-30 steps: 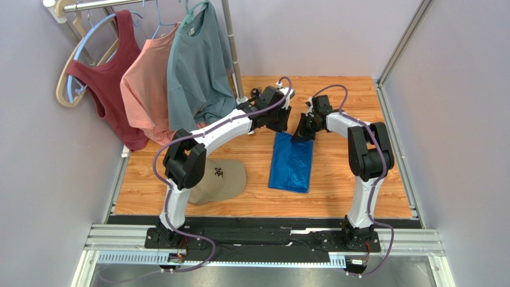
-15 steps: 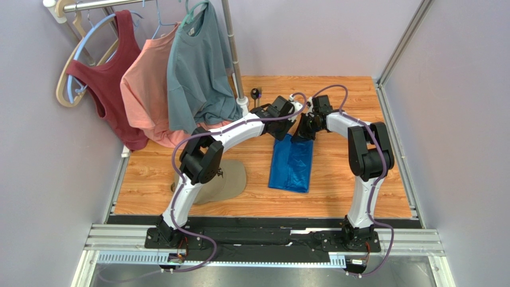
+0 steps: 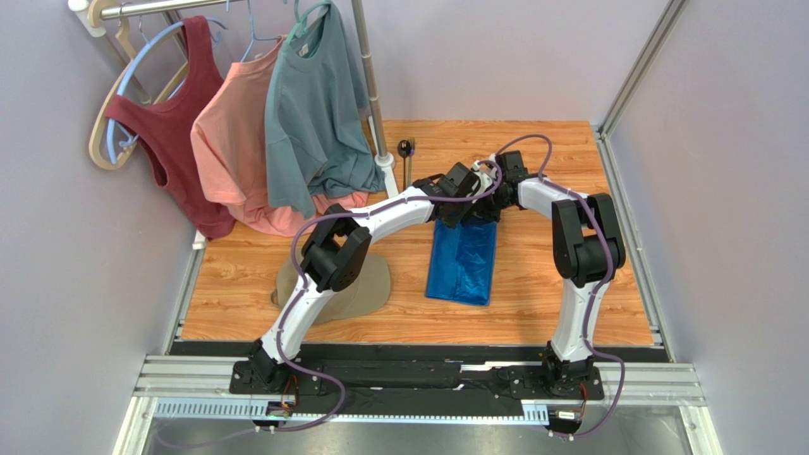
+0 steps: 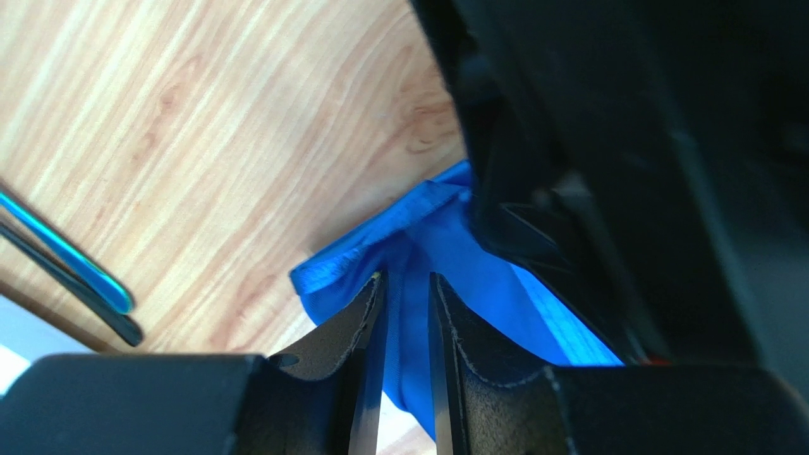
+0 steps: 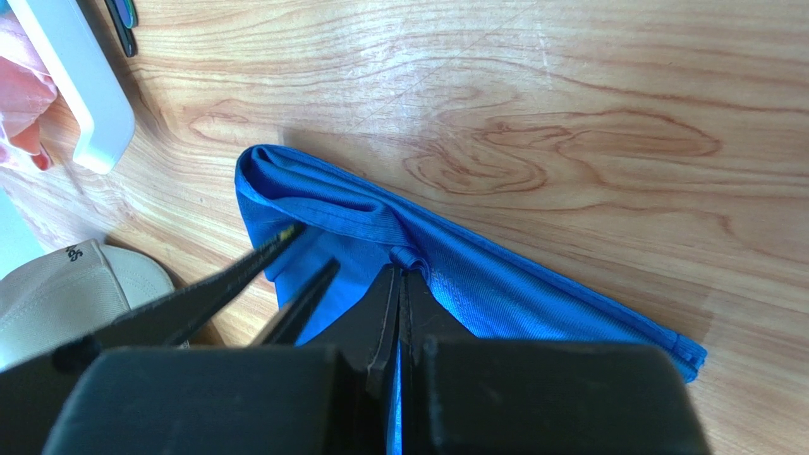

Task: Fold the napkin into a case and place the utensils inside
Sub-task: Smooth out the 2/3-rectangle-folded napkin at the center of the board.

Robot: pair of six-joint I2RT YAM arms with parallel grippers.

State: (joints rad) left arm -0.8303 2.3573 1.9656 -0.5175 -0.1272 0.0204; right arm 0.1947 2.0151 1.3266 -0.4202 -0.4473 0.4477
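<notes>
Top cam: blue napkin (image 3: 462, 263) folded narrow, far end bunched.

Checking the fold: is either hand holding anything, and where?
The right hand pinches the napkin by its top layer, far end; the left hand is open over it.

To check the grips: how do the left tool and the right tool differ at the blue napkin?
The right tool is shut, pinching a small pucker of the napkin; the left tool has its jaws slightly apart, with blue cloth showing in the gap. The left tool is near a corner of the napkin; the right tool is farther in along it. Both work at the napkin's far end, close together.
</notes>
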